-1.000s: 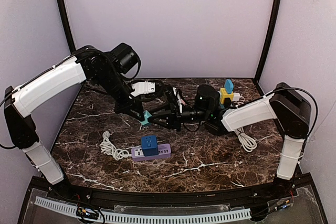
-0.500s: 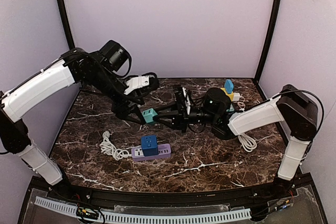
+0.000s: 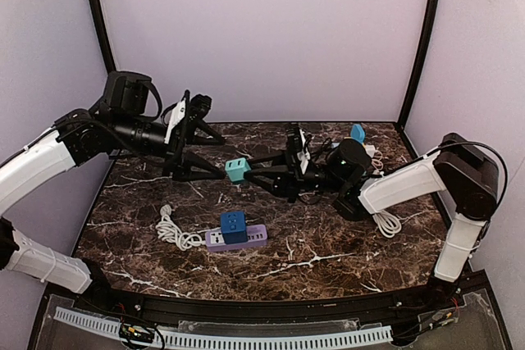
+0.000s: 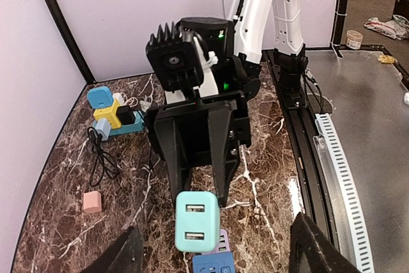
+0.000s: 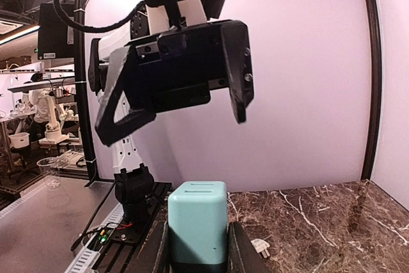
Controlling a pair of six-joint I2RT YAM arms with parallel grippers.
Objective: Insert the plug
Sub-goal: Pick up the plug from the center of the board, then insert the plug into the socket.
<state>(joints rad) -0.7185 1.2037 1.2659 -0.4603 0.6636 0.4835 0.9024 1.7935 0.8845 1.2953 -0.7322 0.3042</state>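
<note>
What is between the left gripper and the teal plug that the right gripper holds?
Nothing. The left wrist view shows only air between the open left gripper and the teal plug, which the right gripper clamps.

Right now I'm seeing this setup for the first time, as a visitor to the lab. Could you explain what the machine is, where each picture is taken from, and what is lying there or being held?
These are two robot arms bolted to a dark marble table, each ending in a two-finger gripper. The wide picture looks down from above and behind them. The other two come from a camera on each wrist, so each shows the opposite arm facing it. The right gripper is closed on a teal charger cube, held above the table. The left gripper is open beside it and holds nothing. On the table lies a purple power strip with a blue cube plugged in and a white cord. More adapters sit at the back right.
</note>
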